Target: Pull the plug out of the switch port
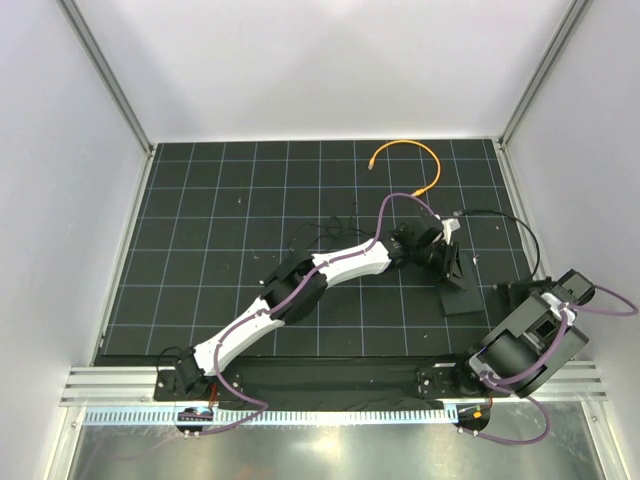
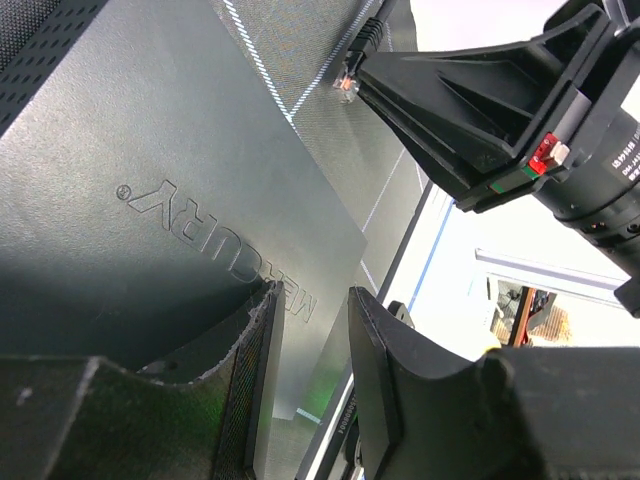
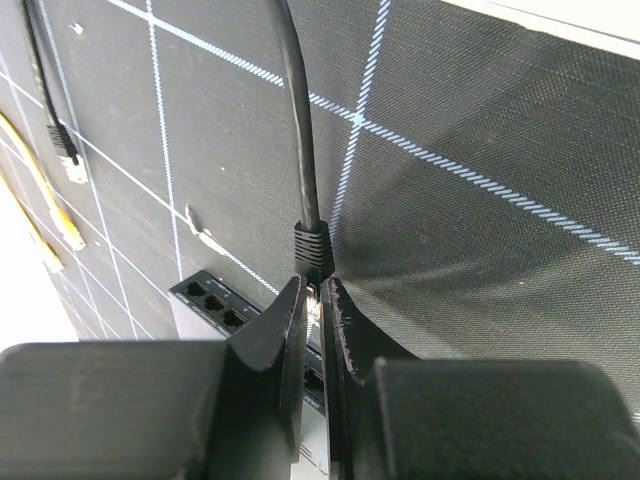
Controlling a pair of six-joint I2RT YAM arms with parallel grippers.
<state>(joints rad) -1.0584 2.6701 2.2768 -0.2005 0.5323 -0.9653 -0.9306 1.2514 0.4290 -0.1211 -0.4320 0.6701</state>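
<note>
The switch box (image 1: 462, 298) is a flat black rectangle on the mat at the right; in the left wrist view its embossed top (image 2: 180, 220) fills the frame. Its row of ports (image 3: 213, 296) shows in the right wrist view. My right gripper (image 3: 314, 292) is shut on the clear plug (image 3: 316, 296) of a black cable (image 3: 297, 130), whose boot sticks out past the fingertips. In the left wrist view the plug (image 2: 346, 84) hangs over the mat, apart from the box. My left gripper (image 2: 310, 340) is open, with its fingers over the box's corner.
A yellow cable (image 1: 415, 160) lies curled at the back of the mat. A second loose black cable end (image 3: 66, 160) and the yellow plug (image 3: 68, 232) lie on the mat beyond the box. The enclosure's right wall and rail (image 1: 520, 200) stand close to the box.
</note>
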